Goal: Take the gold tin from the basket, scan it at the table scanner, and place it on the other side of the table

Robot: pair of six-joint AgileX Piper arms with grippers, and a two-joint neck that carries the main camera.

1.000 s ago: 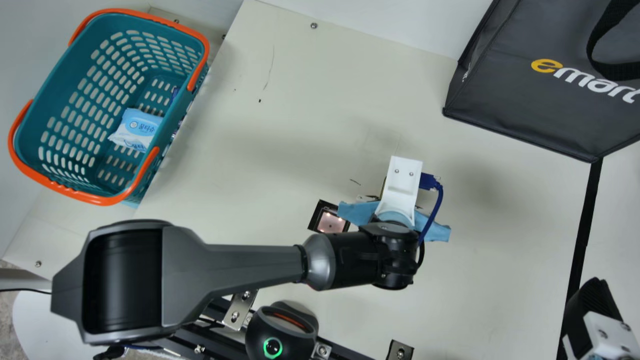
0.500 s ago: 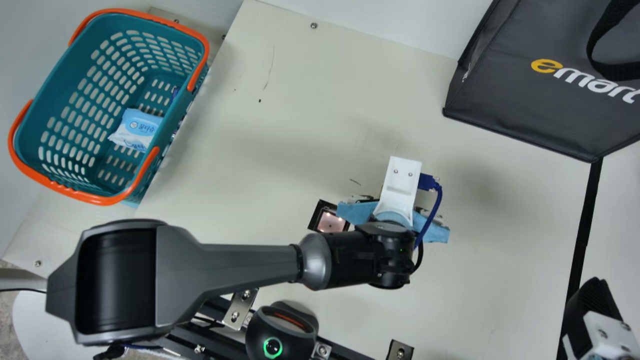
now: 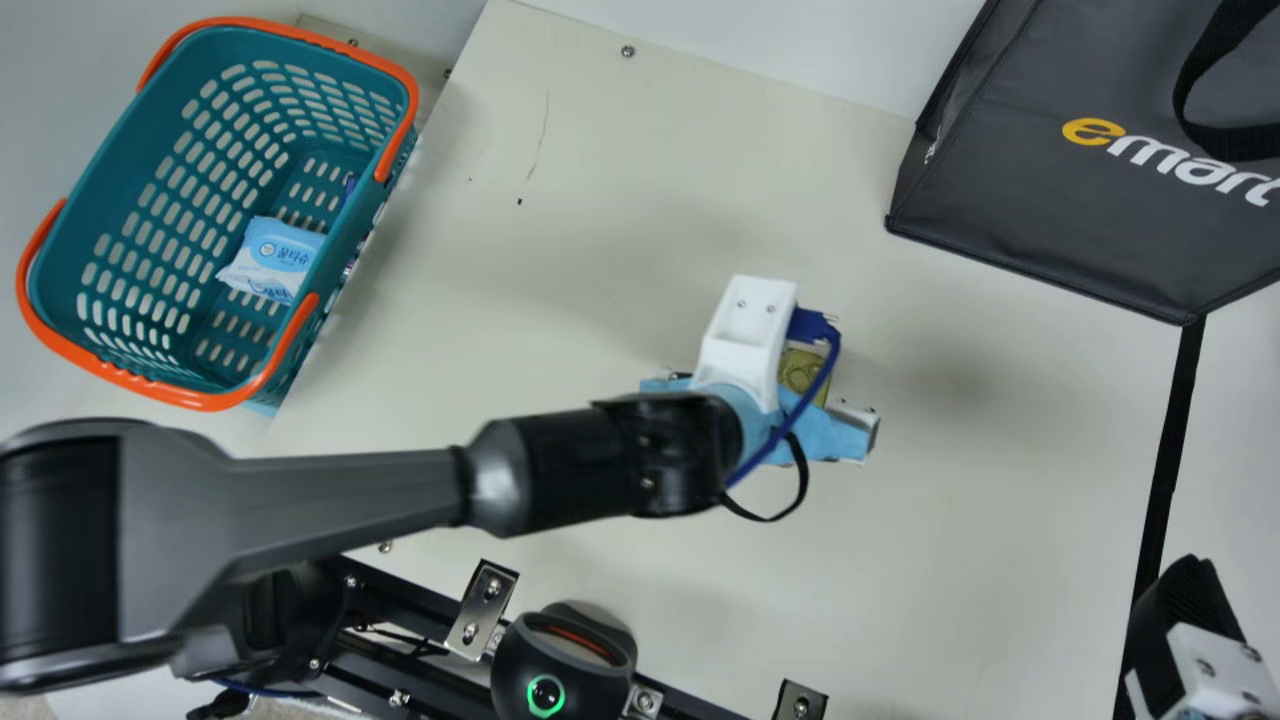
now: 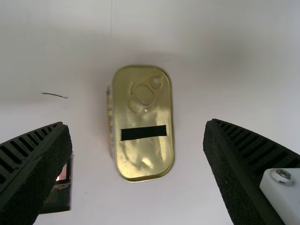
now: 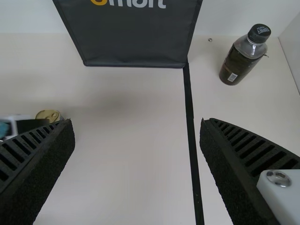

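Apparently scanned, the gold tin lies in from the edges of the table under the spread left gripper, which has just set it down, with the right gripper also spread.

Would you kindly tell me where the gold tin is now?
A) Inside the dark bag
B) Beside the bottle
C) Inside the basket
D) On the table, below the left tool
D: the gold tin sits on the table, with the left tool spread open above it.
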